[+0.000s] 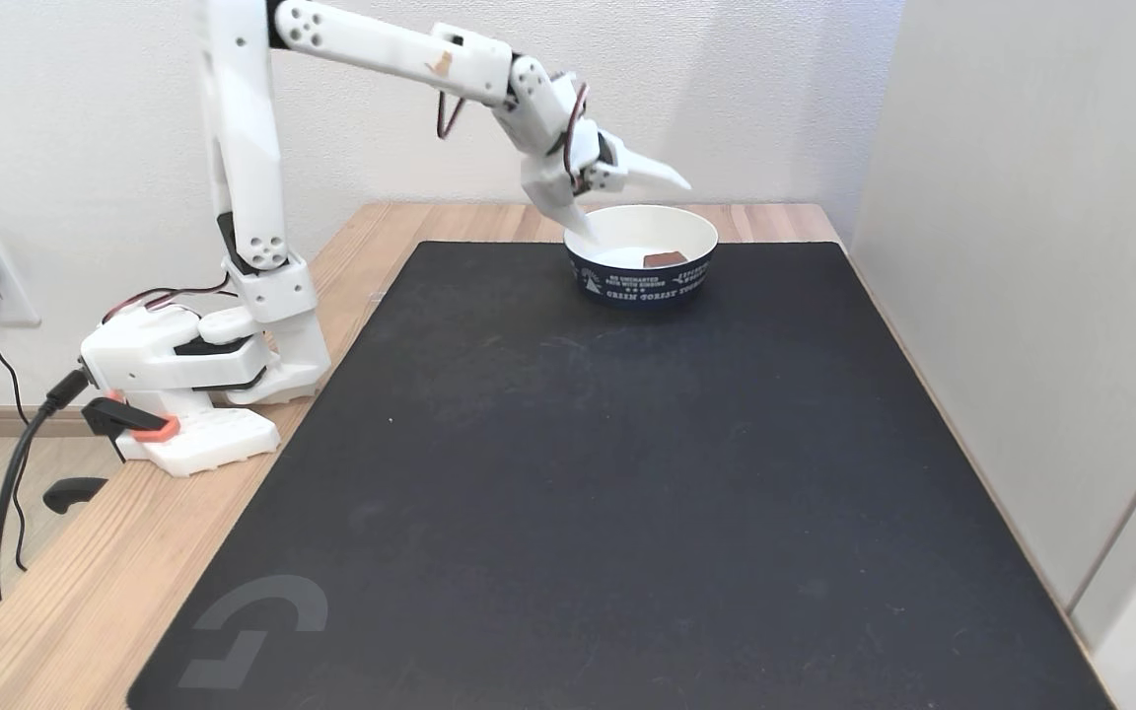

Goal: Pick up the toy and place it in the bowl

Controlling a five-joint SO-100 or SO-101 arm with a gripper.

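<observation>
Up in the upper middle of the frame, the gripper [635, 209] hangs over the back-left rim of the bowl [642, 288], its two fingers spread wide and holding nothing. Inside the bowl, toward its right side, lies the toy [665, 259], resting on the white bottom. That bowl stands at the far edge of the black mat [588, 473] covering the wooden worktop [65, 611].

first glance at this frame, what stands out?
The white arm reaching across from the left of the fixed view, its gripper open just above the bowl at the far edge of the black mat. The reddish-brown toy already lies inside the bowl.
</observation>
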